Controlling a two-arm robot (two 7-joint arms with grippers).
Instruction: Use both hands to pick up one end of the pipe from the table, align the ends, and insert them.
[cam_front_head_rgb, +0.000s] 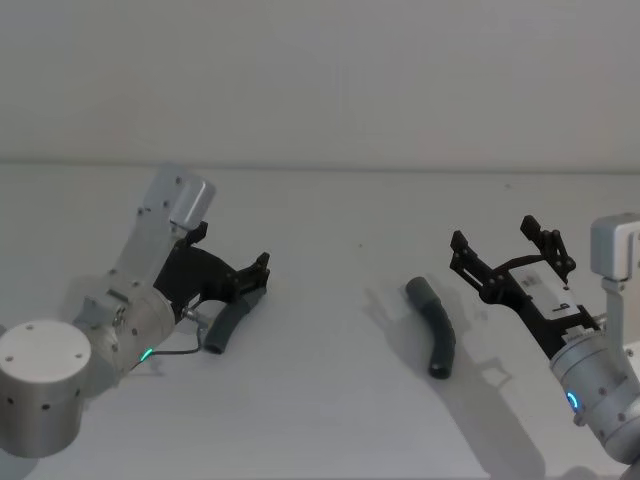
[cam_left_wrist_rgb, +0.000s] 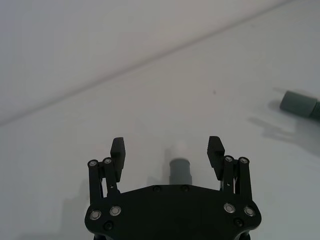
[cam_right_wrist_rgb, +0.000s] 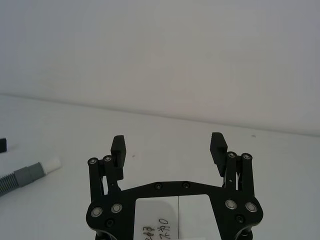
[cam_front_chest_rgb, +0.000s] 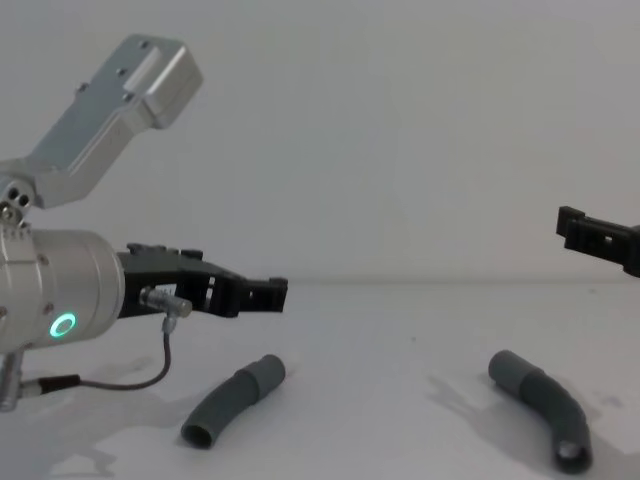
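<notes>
Two pipe pieces (cam_front_chest_rgb: 235, 395) (cam_front_chest_rgb: 540, 400) are found on the table (cam_front_chest_rgb: 380, 340); left gripper (cam_left_wrist_rgb: 167, 150) and right gripper (cam_right_wrist_rgb: 169, 147) are held spread, empty.

- The table (cam_front_head_rgb: 330, 410) bears both pipe pieces, well apart.
- The left pipe piece (cam_front_head_rgb: 228, 325) lies on the table's left side, beneath the left gripper (cam_front_head_rgb: 259, 277), which hangs above it without touching.
- The right pipe piece (cam_front_head_rgb: 436, 328) lies right of centre.
- The right gripper (cam_front_head_rgb: 493, 232) sits to the right of and behind that piece, above the table.

white-grey table (cam_front_head_rgb: 330, 215), dark grey left pipe piece (cam_front_head_rgb: 228, 326) lying on it, right pipe piece (cam_front_head_rgb: 437, 325) well apart
</notes>
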